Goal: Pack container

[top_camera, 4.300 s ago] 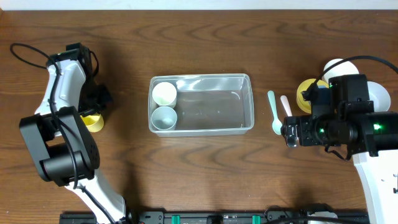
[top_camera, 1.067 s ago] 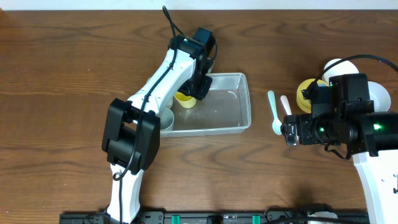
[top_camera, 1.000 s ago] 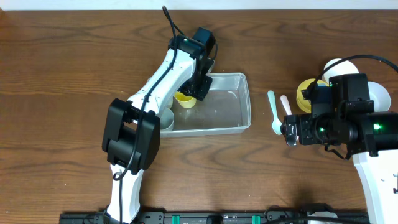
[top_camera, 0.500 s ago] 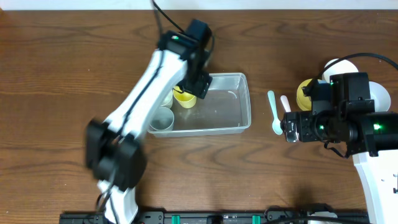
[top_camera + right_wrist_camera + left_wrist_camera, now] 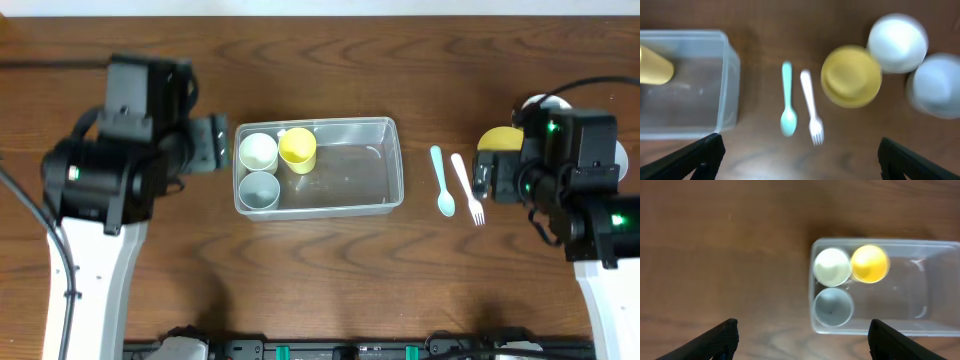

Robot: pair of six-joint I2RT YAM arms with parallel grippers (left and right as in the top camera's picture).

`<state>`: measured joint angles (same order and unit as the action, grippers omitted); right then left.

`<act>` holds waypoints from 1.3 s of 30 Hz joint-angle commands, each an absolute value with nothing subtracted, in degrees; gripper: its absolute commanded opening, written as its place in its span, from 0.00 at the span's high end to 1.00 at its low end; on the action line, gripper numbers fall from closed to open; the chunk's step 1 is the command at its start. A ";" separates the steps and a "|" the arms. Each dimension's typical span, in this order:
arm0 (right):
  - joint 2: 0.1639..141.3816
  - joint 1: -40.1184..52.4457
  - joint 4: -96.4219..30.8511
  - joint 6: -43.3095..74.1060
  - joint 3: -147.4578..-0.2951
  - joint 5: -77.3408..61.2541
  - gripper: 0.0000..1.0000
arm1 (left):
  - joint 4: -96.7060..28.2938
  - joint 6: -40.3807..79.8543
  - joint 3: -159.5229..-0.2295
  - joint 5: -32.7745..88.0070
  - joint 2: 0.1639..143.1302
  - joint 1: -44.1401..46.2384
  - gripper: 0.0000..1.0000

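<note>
Just ahead of the right claw (image 5: 801,161), wide and empty, lie spoon (image 5: 787,100) and fork (image 5: 811,106), with the yellow bowl likely next for the container (image 5: 734,85); the left claw (image 5: 802,340) gapes empty too.

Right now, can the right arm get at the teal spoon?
Probably yes. The right gripper is open and near the teal spoon, which lies flat on the table with nothing over it. The white fork lies close beside it, not touching, so a finger might nudge it.

Clear rectangular container (image 5: 350,178), rounded corners and rim, upright and open-topped, lengthwise left to right — cream cup (image 5: 258,151), yellow cup (image 5: 297,147) and grey cup (image 5: 260,188) inside its left end.
</note>
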<state>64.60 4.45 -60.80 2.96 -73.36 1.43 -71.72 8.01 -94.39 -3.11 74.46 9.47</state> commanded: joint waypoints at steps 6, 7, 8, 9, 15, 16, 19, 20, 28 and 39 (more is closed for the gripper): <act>84.71 1.45 -60.36 -4.36 -85.86 4.23 0.01 | -69.65 10.22 -76.90 -3.46 63.90 7.88 0.16; 88.01 0.71 -61.19 -4.34 -88.42 4.23 0.01 | -69.76 10.22 -75.92 -3.46 63.37 7.88 0.16; 90.83 0.12 -61.95 -4.32 -90.45 4.23 0.01 | -69.78 10.22 -75.13 -3.46 63.02 7.88 0.16; 93.95 -0.54 -62.94 -4.32 -92.64 4.36 0.01 | -69.80 10.22 -74.37 -3.46 62.76 7.88 0.15; 106.32 -3.09 -65.04 -3.40 -95.77 4.49 0.01 | -69.58 10.52 -71.72 -3.44 63.26 7.88 0.10; 107.79 -3.29 -65.41 -3.20 -95.72 4.47 0.01 | -69.43 10.63 -71.48 -3.46 63.40 7.88 0.09; 112.20 -3.73 -65.80 -2.17 -95.33 4.23 0.01 | -69.06 10.66 -71.33 -3.46 64.03 7.88 0.09; 113.73 -3.75 -65.80 -2.17 -95.22 4.25 0.01 | -68.93 10.66 -71.33 -3.46 64.27 7.88 0.09; 121.91 -3.68 -65.56 -1.08 -95.09 4.27 0.02 | -68.66 10.87 -71.33 -3.46 64.73 7.88 0.09; 122.93 -3.68 -65.41 -0.86 -94.80 4.03 0.43 | -68.47 10.87 -71.33 -3.46 64.73 7.88 0.09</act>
<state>122.85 -3.31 -65.39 -1.34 -94.76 3.88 -68.53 10.52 -71.64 -3.18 64.51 8.25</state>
